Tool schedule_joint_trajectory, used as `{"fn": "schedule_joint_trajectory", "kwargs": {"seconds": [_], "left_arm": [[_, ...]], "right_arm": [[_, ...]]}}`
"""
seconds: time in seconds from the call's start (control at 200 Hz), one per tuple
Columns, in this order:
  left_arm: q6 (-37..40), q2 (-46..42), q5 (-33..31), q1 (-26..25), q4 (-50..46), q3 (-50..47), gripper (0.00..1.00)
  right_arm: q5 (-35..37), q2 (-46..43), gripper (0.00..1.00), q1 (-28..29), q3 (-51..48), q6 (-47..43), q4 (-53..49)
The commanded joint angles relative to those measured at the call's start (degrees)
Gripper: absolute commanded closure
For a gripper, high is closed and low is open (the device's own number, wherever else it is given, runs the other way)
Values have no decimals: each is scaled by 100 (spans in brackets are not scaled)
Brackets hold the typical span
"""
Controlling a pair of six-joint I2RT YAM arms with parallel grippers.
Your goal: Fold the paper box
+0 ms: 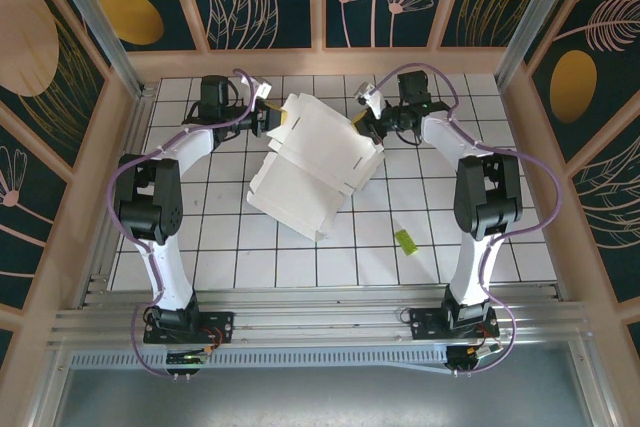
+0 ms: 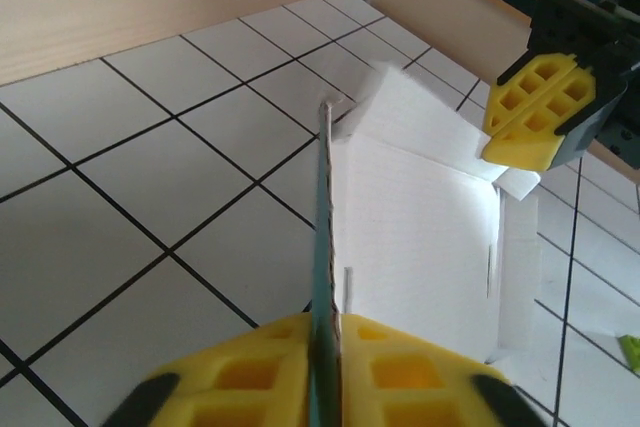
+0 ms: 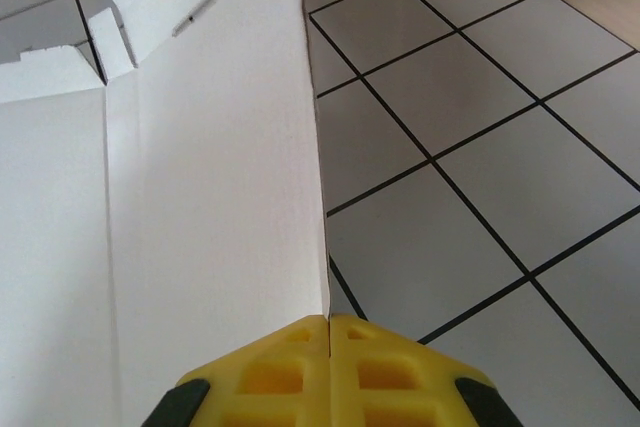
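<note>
Paper box (image 1: 310,172) sits half-formed, white face showing, on the tiled tabletop (image 1: 500,207), beyond and left of the lime-green strip (image 1: 405,240) and well apart from it. Left pincer (image 2: 322,347) is clamped on a raised wall edge on the side away from the strip; right pincer (image 3: 328,357) is pinched tight on the strip-side wall edge. Looks like light, thin card that would buckle mid-panel, so grip edges near a crease.

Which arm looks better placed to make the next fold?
Probably right: the right gripper pinches the box by a wide panel's free edge, ready to swing it; the left gripper clamps an upright wall.
</note>
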Motion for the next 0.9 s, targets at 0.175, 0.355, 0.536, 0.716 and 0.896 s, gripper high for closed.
{"fn": "schedule_joint_trajectory", "kwargs": {"seconds": [0.175,0.355,0.536,0.716,0.896], "left_arm": [[-980,-1335,-1533,-8,1435,-1327,44],[-3191,-2336,-2246,-7,2151,-2237,40],[-5951,-2545,-2551,-8,1302,-2371,53],[-7162,-2928,-2393,-77,1966,-3054,66],[-7361,-3192,-2639,-262,1387,-3063,68]], "right_arm": [[2143,-1174,100,590,-743,-1164,747],[3350,-1872,100,1080,-1498,-1728,1620],[4746,-2191,100,1746,-2435,-2577,2637],[6045,-2223,100,2175,-3256,-3603,4061],[6168,-2290,100,2418,-3649,-3953,4542]]}}
